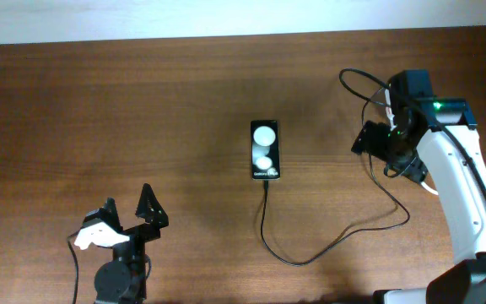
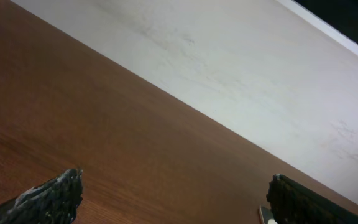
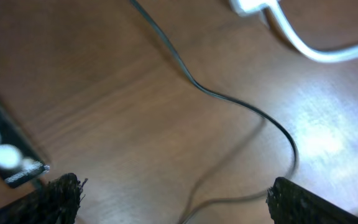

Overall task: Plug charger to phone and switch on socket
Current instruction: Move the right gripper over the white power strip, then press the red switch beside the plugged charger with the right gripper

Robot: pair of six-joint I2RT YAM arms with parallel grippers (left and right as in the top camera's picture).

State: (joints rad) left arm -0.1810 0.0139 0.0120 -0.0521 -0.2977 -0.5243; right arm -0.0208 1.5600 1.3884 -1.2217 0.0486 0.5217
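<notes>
The black phone [image 1: 264, 149] lies flat mid-table, with two white spots on its face. The charger's thin black cable [image 1: 310, 256] meets the phone's near end, loops right and runs up under my right arm. My right gripper [image 1: 382, 150] is open and empty, right of the phone. In the right wrist view the open fingers [image 3: 179, 200] hang over the cable [image 3: 229, 99], with the phone [image 3: 5, 155] at the left edge. The socket's thick white cord [image 3: 309, 50] shows; the socket body and the adapter are hidden. My left gripper [image 1: 129, 207] is open and empty, near the front left.
The table's far edge meets a pale wall [image 2: 260, 68]. The cable also loops behind my right wrist [image 1: 357, 80]. A bit of white cord [image 1: 429, 187] shows beside the right arm. The left wrist view shows bare wood between its open fingers [image 2: 173, 199].
</notes>
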